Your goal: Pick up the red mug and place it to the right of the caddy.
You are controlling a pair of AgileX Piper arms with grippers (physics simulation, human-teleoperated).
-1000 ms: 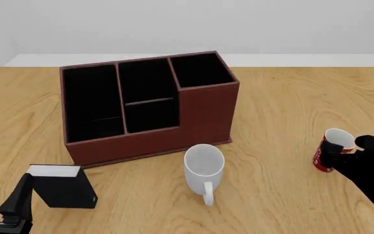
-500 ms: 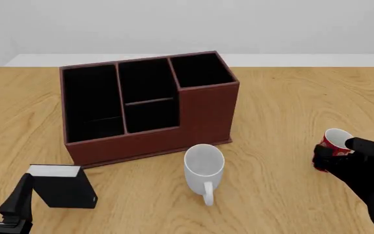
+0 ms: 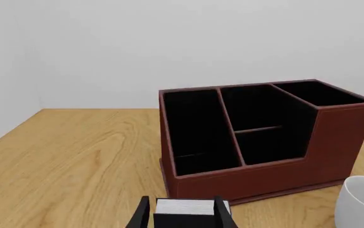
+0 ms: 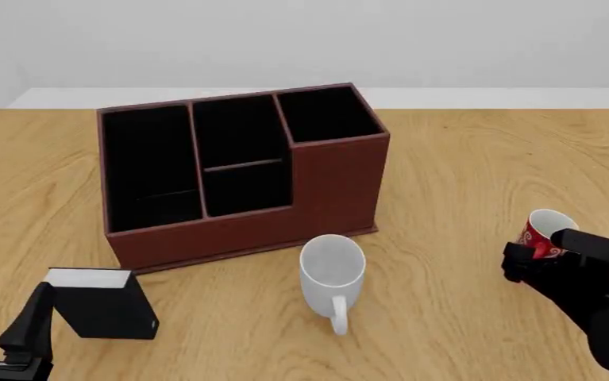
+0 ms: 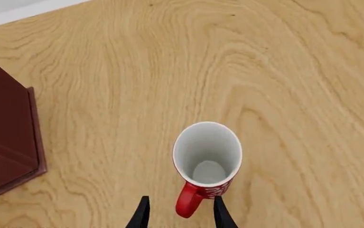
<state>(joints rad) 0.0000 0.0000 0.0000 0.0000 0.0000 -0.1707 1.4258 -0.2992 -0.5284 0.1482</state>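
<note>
Your right end effector [image 4: 545,255] sits at the near right of the counter [image 4: 463,159], closed in on the mug [image 4: 544,231]. In the right wrist view the two fingertips [image 5: 142,214] straddle the mug's red handle [image 5: 188,203], with only a narrow gap on either side of it. Whether they actually press on the handle you cannot tell from these views. The mug [image 5: 207,159] lies just ahead of the fingers, its white inside open to the wrist camera and its handle pointing back toward the end effector. In the front view it looks upright or tilted a little, and its base is hidden behind the end effector, so you cannot tell if it rests on the counter.

The caddy [image 4: 243,171] lies well off to the left of your right end effector and farther from you. One dark red corner [image 5: 7,137] of it shows at the edge of the right wrist view. A white mug [image 4: 333,274] stands between the right end effector and the caddy, just in front of the caddy, handle toward you.

Your left end effector [image 3: 180,219] is low at the near left corner. Its fingers stand just short of a black box [image 3: 187,212] with a white top; you cannot tell whether they touch. The caddy [image 3: 264,137] is straight ahead of it, a little beyond the box.
</note>
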